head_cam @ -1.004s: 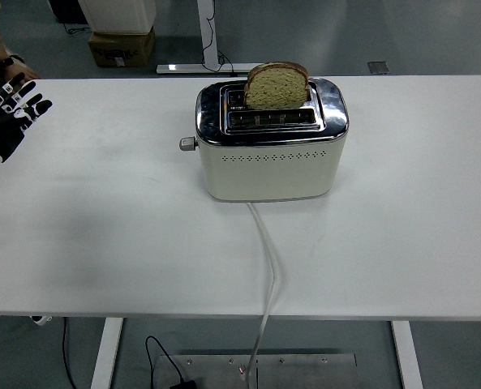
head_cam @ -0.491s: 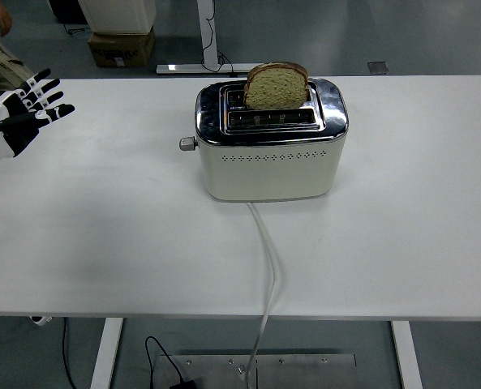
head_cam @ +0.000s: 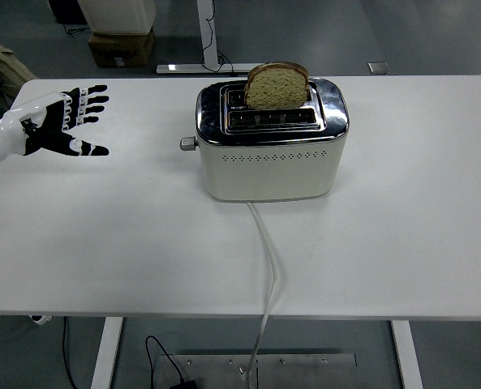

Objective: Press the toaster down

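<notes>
A cream-coloured toaster (head_cam: 271,139) with a chrome top stands on the white worktop (head_cam: 386,235), a little behind its middle, its long side facing the near edge; a slice of brown bread (head_cam: 277,85) stands upright in the rear slot, most of it showing above the chrome, while the front slot beside it looks dark and holds nothing that can be made out; a small grey lever knob (head_cam: 187,143) sticks out from the toaster's left end, near the top of the body; a white power cord (head_cam: 268,267) leaves the base of the front face, runs across the worktop toward the near edge and drops over it; the left hand (head_cam: 62,123) comes in from the left edge and hovers over the worktop well to the left of the toaster, roughly level with the lever knob but clearly apart from it; its fingers (head_cam: 90,99) are spread and stretched out toward the toaster, the thumb set off below them, and they have hold of nothing; beyond the far edge, on the floor, a cardboard box (head_cam: 121,47) sits near a white table leg (head_cam: 208,36).
</notes>
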Robot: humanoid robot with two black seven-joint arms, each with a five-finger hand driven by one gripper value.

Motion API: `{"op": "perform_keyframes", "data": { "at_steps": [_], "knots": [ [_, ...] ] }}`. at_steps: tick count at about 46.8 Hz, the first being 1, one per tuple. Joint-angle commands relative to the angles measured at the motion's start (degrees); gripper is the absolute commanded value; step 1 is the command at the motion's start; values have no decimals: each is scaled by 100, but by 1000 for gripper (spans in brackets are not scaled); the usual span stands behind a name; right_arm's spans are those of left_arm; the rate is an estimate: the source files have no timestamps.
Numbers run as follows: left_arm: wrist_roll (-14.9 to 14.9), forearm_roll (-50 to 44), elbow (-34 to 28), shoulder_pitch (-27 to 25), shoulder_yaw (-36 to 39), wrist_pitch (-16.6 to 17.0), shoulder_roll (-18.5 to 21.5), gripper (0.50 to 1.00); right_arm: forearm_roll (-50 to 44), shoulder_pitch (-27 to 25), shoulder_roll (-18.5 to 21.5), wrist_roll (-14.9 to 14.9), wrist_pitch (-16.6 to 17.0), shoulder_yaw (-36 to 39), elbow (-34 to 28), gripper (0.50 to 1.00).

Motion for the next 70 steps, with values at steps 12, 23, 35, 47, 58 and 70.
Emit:
{"op": "perform_keyframes", "data": {
  "at_steps": [12, 23, 35, 47, 58, 70],
  "knots": [
    [185, 1546, -442, -205, 9, -288, 131, 1000, -3, 0, 0, 0, 5, -1, 0, 998],
    [194, 2566, -477, -284, 9, -473, -62, 1000, -3, 0, 0, 0, 5, -1, 0, 998],
    [194, 2988, -477, -407, 9, -464, -589, 1000, -3, 0, 0, -9, 5, -1, 0, 998],
    [194, 2988, -477, -504, 9, -464, -695, 1000, -3, 0, 0, -9, 5, -1, 0, 998],
    [194, 2988, -477, -442, 17, -464, -774, 1000, -3, 0, 0, -9, 5, -1, 0, 998],
    [194, 2997, -469, -433, 26, -464, -844, 1000, -3, 0, 0, -9, 5, -1, 0, 998]
  ]
}}
